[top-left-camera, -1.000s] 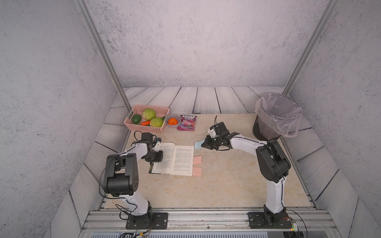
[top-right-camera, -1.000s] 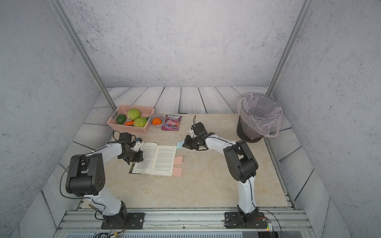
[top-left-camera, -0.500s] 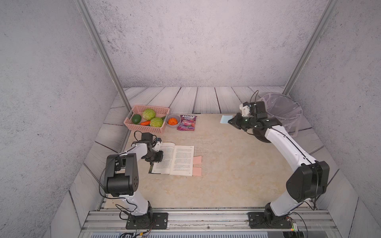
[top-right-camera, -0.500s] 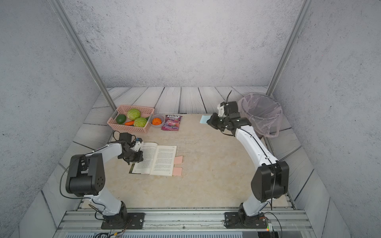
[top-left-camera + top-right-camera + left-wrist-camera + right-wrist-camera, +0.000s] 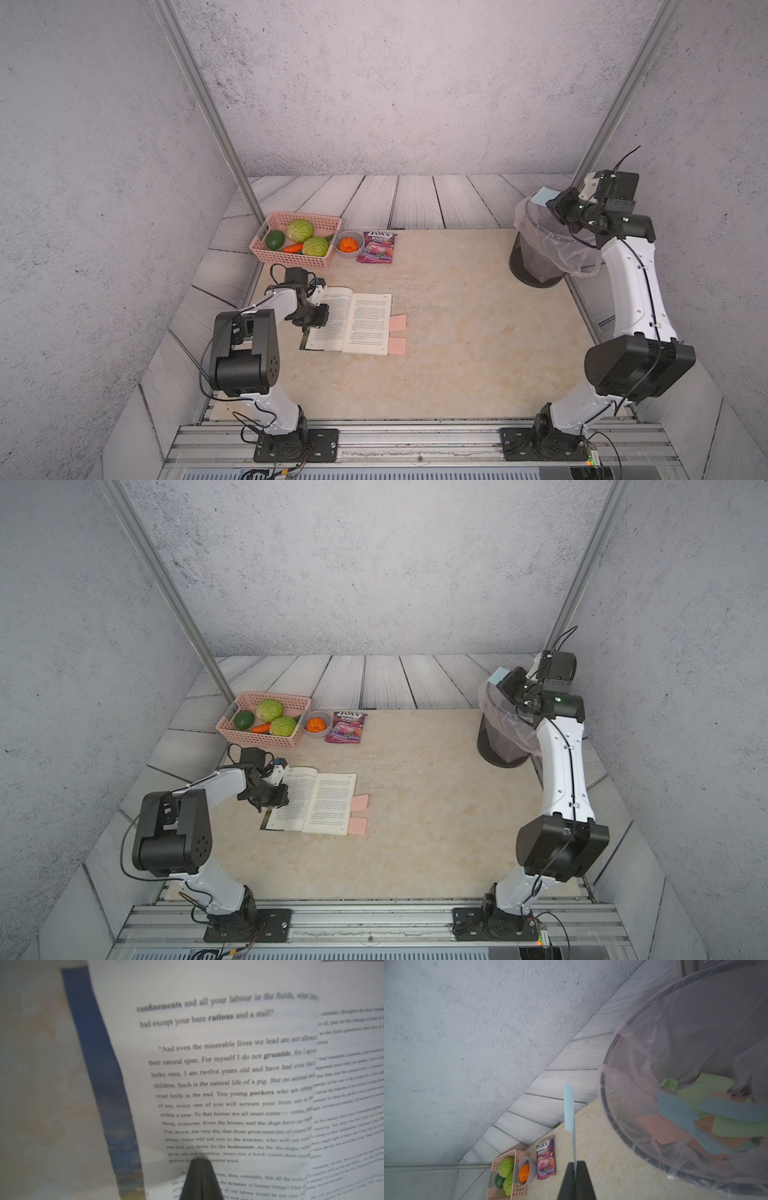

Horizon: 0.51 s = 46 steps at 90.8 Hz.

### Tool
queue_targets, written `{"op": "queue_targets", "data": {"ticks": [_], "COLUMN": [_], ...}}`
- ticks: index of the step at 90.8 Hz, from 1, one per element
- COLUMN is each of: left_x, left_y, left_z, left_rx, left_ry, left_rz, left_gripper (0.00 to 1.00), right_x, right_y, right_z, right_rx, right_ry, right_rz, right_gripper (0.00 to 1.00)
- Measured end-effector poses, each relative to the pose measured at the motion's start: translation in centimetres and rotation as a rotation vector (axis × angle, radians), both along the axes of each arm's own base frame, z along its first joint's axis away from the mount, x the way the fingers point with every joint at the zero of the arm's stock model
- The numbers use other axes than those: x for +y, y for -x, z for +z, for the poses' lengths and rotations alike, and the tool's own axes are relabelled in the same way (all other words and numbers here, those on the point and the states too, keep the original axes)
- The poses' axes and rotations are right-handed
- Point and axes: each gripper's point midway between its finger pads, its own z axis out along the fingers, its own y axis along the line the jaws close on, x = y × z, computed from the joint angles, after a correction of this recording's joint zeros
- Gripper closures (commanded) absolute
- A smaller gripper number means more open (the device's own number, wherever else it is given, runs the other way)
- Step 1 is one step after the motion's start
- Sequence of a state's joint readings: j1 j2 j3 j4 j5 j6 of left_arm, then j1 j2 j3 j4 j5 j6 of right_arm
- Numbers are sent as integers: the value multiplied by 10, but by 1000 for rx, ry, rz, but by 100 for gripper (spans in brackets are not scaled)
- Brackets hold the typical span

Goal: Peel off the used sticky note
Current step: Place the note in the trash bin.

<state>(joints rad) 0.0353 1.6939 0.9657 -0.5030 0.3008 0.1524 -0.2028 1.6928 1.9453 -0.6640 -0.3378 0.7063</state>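
Note:
My right gripper (image 5: 575, 1162) is shut on a light blue sticky note (image 5: 569, 1108), which stands edge-on from the jaws. In both top views the blue sticky note (image 5: 542, 196) (image 5: 497, 676) hangs by the rim of the lined bin (image 5: 524, 245) at the back right. An open book (image 5: 351, 322) lies on the table's left side with two pink sticky notes (image 5: 397, 323) (image 5: 397, 345) on its right edge. My left gripper (image 5: 200, 1161) is shut, its tips pressing the book's left page (image 5: 228, 1076).
The bin (image 5: 623, 1118) holds several discarded notes in blue, green and orange (image 5: 708, 1115). At the back left stand a pink basket of vegetables (image 5: 291, 259), a small bowl of orange pieces (image 5: 348, 245) and a purple candy bag (image 5: 377, 247).
My right arm has swung from beside the book to the back right and risen, carrying the blue note to the bin's rim. The left arm has stayed on the book.

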Motion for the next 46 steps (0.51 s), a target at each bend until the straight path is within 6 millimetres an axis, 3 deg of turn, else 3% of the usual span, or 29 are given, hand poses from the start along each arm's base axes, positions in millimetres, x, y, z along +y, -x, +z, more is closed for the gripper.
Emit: {"op": "queue_targets", "data": {"ticks": [18, 33, 39, 46], "left_x": [0, 0, 0, 0], "left_y": [0, 0, 0, 0], "left_z": [0, 0, 0, 0], "left_rx": [0, 0, 0, 0], "left_ry": [0, 0, 0, 0], "left_rz": [0, 0, 0, 0], "left_gripper": [100, 100, 100, 100], "right_x": [-51, -65, -67, -68], "right_y": [-22, -35, -37, -36], "right_z": [-33, -65, -69, -65], "right_rx": [86, 178, 195, 198], "right_ry": [1, 5, 13, 23], "right_rz": [-111, -133, -133, -139], "right_gripper": [100, 82, 75, 59]}}
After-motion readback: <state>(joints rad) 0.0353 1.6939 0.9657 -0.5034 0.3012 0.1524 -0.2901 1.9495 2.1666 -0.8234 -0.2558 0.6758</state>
